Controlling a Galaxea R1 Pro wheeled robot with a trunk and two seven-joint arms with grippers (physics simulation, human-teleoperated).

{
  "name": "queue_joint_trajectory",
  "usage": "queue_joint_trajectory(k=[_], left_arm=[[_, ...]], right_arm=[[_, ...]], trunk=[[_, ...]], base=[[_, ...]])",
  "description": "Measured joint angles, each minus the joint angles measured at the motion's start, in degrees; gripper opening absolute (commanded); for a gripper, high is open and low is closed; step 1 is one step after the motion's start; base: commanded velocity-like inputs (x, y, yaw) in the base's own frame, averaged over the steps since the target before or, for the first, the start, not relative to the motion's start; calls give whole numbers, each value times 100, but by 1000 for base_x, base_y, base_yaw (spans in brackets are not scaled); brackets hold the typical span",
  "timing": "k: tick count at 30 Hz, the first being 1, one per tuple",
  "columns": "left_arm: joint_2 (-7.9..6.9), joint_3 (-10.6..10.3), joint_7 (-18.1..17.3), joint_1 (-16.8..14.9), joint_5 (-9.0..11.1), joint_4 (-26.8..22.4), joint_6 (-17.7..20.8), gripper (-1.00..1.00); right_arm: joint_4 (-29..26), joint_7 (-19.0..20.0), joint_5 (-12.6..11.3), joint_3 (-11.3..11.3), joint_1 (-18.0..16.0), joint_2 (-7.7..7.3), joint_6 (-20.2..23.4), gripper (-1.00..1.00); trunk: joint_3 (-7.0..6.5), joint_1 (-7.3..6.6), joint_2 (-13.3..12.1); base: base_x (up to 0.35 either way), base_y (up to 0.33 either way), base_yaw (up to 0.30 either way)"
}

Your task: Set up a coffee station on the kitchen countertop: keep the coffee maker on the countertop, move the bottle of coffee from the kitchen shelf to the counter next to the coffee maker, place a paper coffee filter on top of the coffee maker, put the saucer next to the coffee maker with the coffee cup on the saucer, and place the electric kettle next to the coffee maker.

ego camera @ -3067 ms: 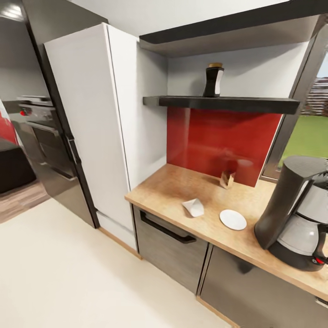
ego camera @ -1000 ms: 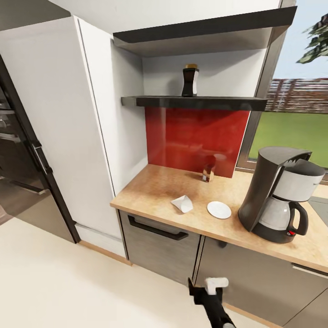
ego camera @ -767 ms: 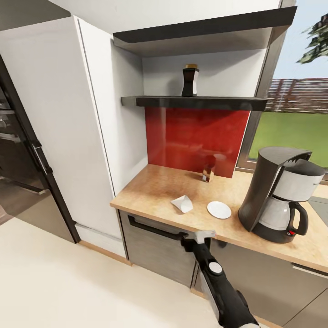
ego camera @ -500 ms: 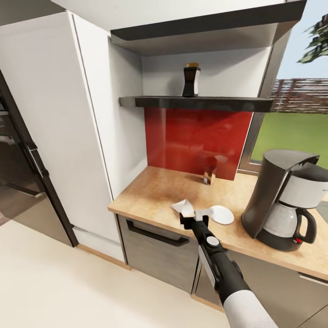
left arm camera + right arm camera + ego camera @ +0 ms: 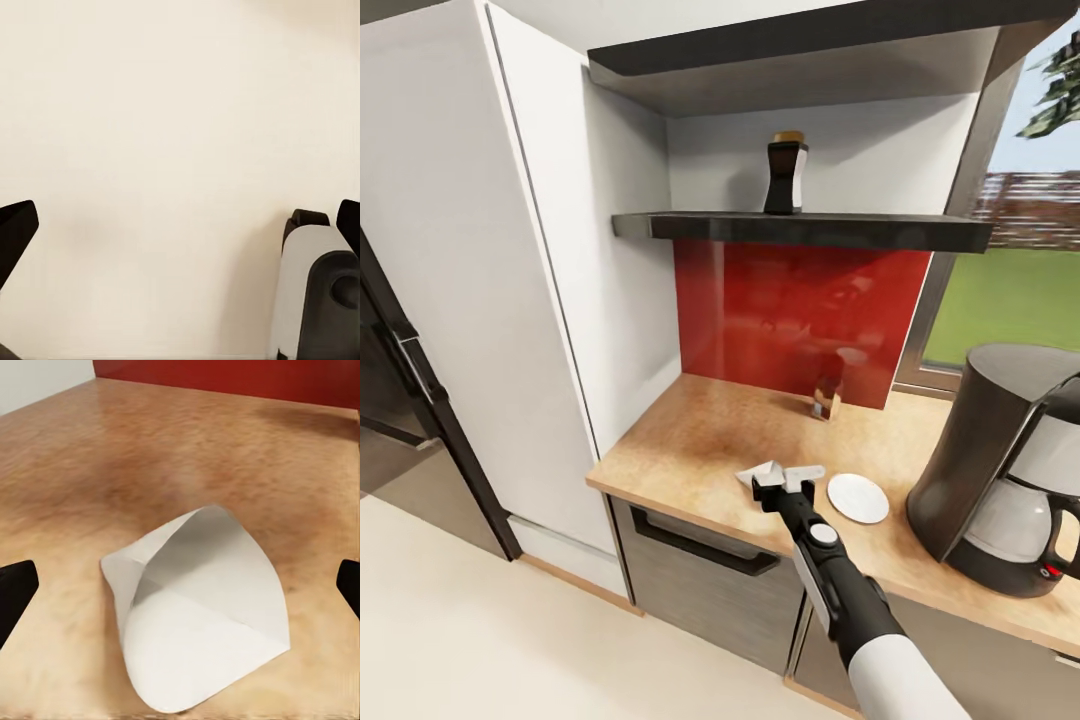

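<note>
Hovering over the paper coffee filter point(image 5: 199, 611) on the kitchen countertop point(image 5: 690, 430), the right gripper point(image 5: 788, 484) spreads its jaws wide, untouching.

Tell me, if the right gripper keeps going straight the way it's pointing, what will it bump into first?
Most likely the paper coffee filter. It lies on the kitchen countertop straight ahead of the open right gripper, centred between its fingertips. The remaining gap is hard to judge.

My black-and-white right arm reached toward twelve o'clock, wrist level, my black two-fingered right gripper point(image 5: 788, 486) spread wide. My left gripper point(image 5: 180, 225) hung pointing downward, its fingers likewise parted.
</note>
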State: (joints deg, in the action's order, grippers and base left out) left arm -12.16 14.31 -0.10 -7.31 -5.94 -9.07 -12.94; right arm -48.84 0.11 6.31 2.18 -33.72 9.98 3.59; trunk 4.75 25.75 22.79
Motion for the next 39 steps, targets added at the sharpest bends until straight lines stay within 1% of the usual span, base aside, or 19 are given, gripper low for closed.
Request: queue_joint_trajectory(k=[2,9,18,32,33,39], left_arm=[[2,0,-1,1,1,1,1,100],[17,0,0,16,-5,141,7,100],[13,1,16,17,-5,161,7,100],[11,0,5,20,-5,162,7,100],[11,0,4,19,-5,162,7,100],[11,1,8,20,-4,162,7,100]], right_arm=[[65,-1,1,1,0,0,5,100],[-106,-2,3,4,0,0,24,100],[-85,5,2,2,0,0,24,100],[366,5,-5,4,0,0,-15,100],[544,5,-6,4,1,0,-16,100],[566,5,-5,5,0,0,-17,100]], trunk=[[0,0,0],[0,-1,0],[0,0,0],[0,0,0],[0,0,0],[0,-1,0]], base=[[43,0,0],[159,0,0],[23,0,0],[1,0,0],[35,41,0],[97,122,0]])
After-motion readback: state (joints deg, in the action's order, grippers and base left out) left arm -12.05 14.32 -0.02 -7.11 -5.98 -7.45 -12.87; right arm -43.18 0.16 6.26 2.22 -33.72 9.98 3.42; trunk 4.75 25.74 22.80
